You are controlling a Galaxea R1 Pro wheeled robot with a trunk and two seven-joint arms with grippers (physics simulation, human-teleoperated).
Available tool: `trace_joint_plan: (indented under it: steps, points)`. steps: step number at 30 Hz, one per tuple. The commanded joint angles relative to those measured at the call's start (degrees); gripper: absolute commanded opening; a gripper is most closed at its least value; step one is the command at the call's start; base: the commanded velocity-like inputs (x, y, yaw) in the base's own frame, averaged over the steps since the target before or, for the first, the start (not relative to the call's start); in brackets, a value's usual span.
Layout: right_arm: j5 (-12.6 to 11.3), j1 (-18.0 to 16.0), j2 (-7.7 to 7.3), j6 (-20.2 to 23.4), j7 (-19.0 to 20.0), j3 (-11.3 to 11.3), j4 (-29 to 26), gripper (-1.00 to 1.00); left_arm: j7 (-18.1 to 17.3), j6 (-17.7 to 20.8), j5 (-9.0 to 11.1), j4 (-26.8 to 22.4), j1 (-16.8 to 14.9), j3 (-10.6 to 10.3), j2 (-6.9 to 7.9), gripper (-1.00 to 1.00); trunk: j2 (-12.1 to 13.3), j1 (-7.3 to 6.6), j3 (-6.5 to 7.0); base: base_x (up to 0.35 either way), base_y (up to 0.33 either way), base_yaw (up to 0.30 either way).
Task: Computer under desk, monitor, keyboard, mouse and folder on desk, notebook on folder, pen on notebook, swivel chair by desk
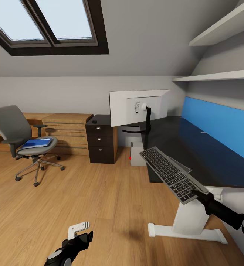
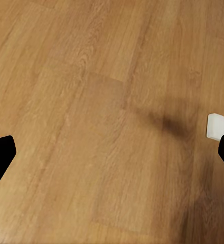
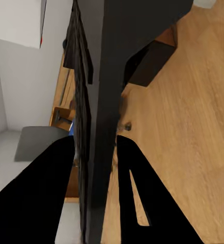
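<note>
keyboard [image 1: 172, 174]: lower right of frame, tilted over the surface [image 1: 196, 147] front edge | right pincer [image 1: 197, 191]: clamped on its near short end | left pincer [image 1: 81, 232]: fingers spread wide, empty, over floor | handling: likely light, stiff, slim; end grip leaves it cantilevered, may sag or pivot

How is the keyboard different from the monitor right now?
The keyboard is held in the air, tilted, by the right tool; the monitor stands upright on the desk.
The keyboard is slim, flat and grey with black keys; the monitor shows a wide white back on a black stem.
The keyboard hangs over the desk's front edge; the monitor sits at the desk's far end.
Both are wide, flat rectangles.
</note>
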Motion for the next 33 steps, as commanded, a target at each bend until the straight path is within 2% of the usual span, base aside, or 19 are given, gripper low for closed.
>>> trace_joint_plan:
  steps: [1,6,15,20,21,26,33]
  points:
    - [1.0,0.0,0.01,0.1,0.2,-0.1,0.1,-1.00,0.4,0.2,0.6,-0.1,0.0,0.0,-0.03,1.00,0.0,-0.01,-0.06,0.000,0.000,0.000]
    - [1.0,0.0,0.01,0.1,0.2,-0.1,0.1,-1.00,0.4,0.2,0.6,-0.1,0.0,0.0,-0.05,1.00,0.0,-0.01,-0.06,0.000,0.000,0.000]
    - [0.9,0.0,0.11,0.1,0.3,0.1,-0.4,-1.00,0.8,0.3,0.6,0.2,0.0,0.1,-0.08,1.00,3.6,-1.98,1.55,0.000,0.000,0.000]
    - [0.9,-0.1,0.80,0.0,0.3,0.2,-0.5,-1.00,0.9,0.3,0.6,3.4,0.0,0.2,-0.02,1.00,5.6,-3.08,2.45,0.000,0.000,0.000]
    - [0.9,0.0,5.50,-0.3,1.3,0.2,-5.3,-1.00,0.9,-0.5,0.4,5.9,0.0,0.1,0.06,1.00,6.0,-3.30,2.63,0.000,0.000,0.000]
    - [1.0,0.0,6.70,-0.4,1.4,0.2,-7.6,-1.00,0.9,-1.1,0.1,6.9,0.0,0.1,0.05,1.00,8.0,-4.40,3.53,0.000,0.000,0.000]
    - [1.0,0.0,8.12,-0.5,1.4,0.2,-8.2,-1.00,0.9,-1.3,-2.6,8.1,0.0,0.0,0.04,1.00,10.8,-5.94,4.79,0.000,0.000,0.000]
